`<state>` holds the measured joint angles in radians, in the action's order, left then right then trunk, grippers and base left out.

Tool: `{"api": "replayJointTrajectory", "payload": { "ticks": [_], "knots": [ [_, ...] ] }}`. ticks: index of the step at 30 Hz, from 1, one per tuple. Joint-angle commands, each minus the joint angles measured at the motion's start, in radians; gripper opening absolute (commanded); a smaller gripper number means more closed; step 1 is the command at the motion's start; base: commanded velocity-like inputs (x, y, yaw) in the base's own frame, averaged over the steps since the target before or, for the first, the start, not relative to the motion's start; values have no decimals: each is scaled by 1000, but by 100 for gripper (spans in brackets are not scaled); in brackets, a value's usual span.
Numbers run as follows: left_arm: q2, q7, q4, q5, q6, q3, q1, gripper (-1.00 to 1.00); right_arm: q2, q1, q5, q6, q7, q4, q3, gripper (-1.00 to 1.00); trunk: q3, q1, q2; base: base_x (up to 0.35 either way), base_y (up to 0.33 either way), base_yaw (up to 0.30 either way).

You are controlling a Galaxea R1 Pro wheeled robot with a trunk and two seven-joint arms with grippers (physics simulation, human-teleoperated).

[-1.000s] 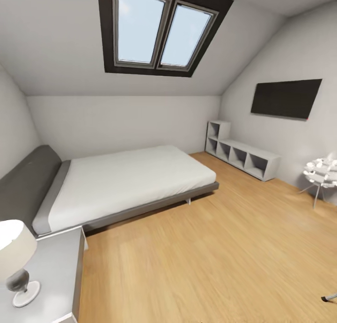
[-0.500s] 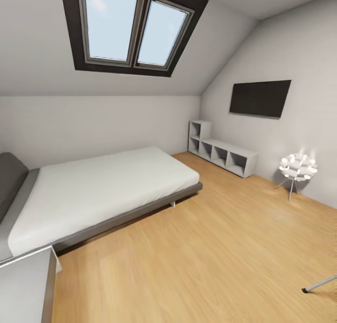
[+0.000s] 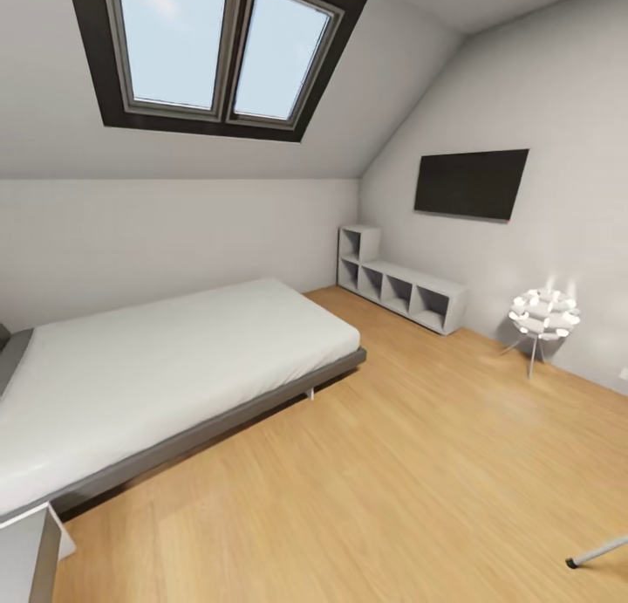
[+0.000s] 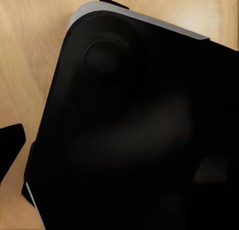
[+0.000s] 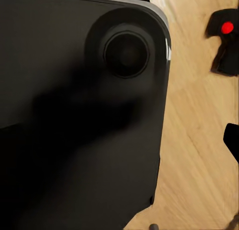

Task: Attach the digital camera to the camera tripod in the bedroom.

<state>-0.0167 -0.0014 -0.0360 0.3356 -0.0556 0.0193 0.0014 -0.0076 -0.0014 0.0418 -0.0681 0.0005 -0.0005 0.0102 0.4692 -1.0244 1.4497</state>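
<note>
We note the bedroom: pale grey sloped walls, light wood plank floor. One silver leg of the camera tripod with a black foot enters at the head view's lower right edge, foot on the planks. In the right wrist view, a small black body with a red dot, likely the digital camera, appears above the wood floor.
</note>
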Motion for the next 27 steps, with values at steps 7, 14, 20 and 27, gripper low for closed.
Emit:
{"api": "replayJointTrajectory", "payload": {
  "ticks": [7, 14, 20, 27],
  "knots": [
    [-1, 0, -1, 5, -1, 2, 0, 100, 2, 0, 93, -2, -2, 0, -2, 100, 1, -1, 0, 324, 0, -3],
    [-1, 0, -1, 5, 1, 2, 0, 100, 2, 0, 102, -4, -2, 0, -2, 100, 1, -1, 0, 324, 0, 0],
    [-2, 0, -1, 4, 2, 1, 0, 100, 2, 0, 103, -8, -3, 0, -3, 100, 1, -1, 0, 324, 0, 0],
    [-2, 0, -1, 3, -2, 1, 0, 100, 1, 0, 100, -13, -2, 0, -7, 100, 1, -1, 0, 321, 0, -15]
  ]
}}
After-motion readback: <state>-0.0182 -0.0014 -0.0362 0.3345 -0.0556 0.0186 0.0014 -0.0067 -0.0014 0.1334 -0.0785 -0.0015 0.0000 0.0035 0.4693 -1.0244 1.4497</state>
